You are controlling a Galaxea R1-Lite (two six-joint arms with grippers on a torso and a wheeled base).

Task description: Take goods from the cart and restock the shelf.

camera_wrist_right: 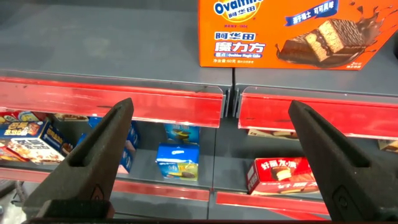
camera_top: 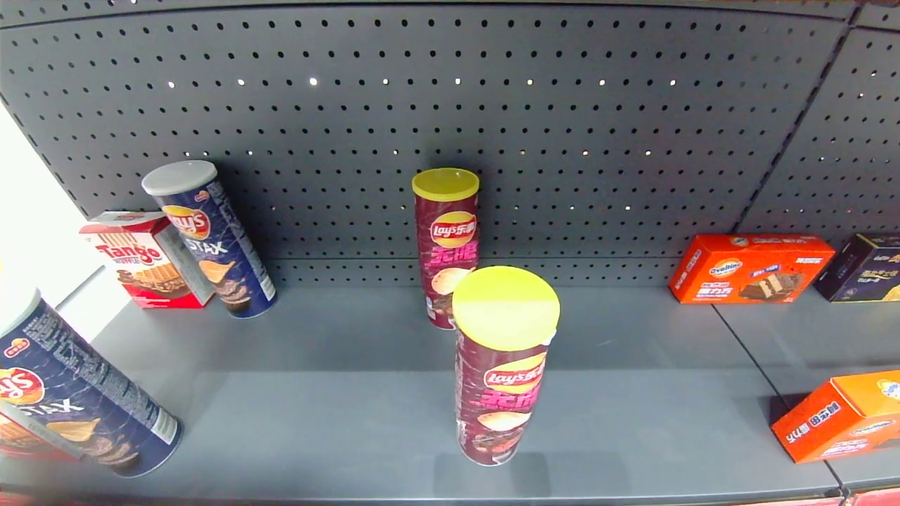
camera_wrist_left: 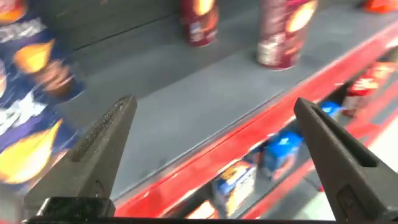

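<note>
- From where I stand, the restocking looks partly done: the grey shelf point(camera_top: 337, 379) already carries goods but has wide bare stretches, so I judge more is left to place.
- Two maroon chip cans with yellow lids stand upright mid-frame in the head view, the front can point(camera_top: 500, 393) near the shelf edge and the rear can point(camera_top: 447, 253) close to the pegboard wall, one behind the other and slightly apart.
- At the upper left, a blue chip can point(camera_top: 211, 242) stands just beside a red-and-white wafer box point(camera_top: 144, 261). A second blue can point(camera_top: 77, 400) stands at the lower left edge.
- On the right sit an orange box point(camera_top: 749, 268) by the wall, a dark box point(camera_top: 861, 267) next to it, and another orange box point(camera_top: 840, 416) at the lower right.
- Every can has its lid on and every box is closed, so their contents are hidden.
- The left claw point(camera_wrist_left: 214, 102) is spread apart and holds nothing, out in front of the shelf.
- The right claw point(camera_wrist_right: 211, 106) is also spread apart and empty, facing the red price rail point(camera_wrist_right: 112, 99).
- My guess is that the next item has yet to be fetched.
</note>
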